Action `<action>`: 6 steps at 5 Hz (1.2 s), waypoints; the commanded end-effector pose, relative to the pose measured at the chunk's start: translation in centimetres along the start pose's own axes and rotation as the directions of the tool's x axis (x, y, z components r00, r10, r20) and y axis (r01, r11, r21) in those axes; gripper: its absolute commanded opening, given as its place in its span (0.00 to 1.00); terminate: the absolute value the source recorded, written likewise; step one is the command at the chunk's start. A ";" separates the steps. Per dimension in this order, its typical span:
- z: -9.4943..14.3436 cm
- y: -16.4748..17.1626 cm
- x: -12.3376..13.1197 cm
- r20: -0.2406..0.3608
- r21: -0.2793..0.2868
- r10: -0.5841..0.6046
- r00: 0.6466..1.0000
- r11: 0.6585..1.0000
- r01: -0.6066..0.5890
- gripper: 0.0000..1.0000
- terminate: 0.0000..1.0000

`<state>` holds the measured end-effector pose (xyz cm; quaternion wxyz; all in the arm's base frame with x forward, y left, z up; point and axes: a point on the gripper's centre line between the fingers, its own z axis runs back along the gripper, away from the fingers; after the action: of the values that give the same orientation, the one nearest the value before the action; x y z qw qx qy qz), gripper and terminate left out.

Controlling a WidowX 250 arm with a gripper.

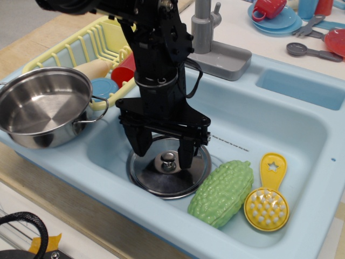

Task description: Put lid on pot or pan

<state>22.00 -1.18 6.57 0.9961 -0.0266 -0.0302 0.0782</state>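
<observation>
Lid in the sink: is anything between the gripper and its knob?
Nothing visible. The open gripper hangs right above the lid, one of its fingers on each side of the knob. The green toy lies to the lid's right, outside the gap.
</observation>
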 end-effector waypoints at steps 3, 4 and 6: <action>-1.5 1.0 -0.9 -0.005 -0.031 0.048 0.999 0.998 -0.048 0.00 0.00; -1.4 0.9 -0.6 -0.022 -0.032 0.048 0.999 0.998 -0.048 0.00 0.00; 0.2 0.1 0.1 0.020 -0.003 0.026 0.999 1.000 -0.026 0.00 0.00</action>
<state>22.03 -1.09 7.76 0.9954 -0.0079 -0.0407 0.0867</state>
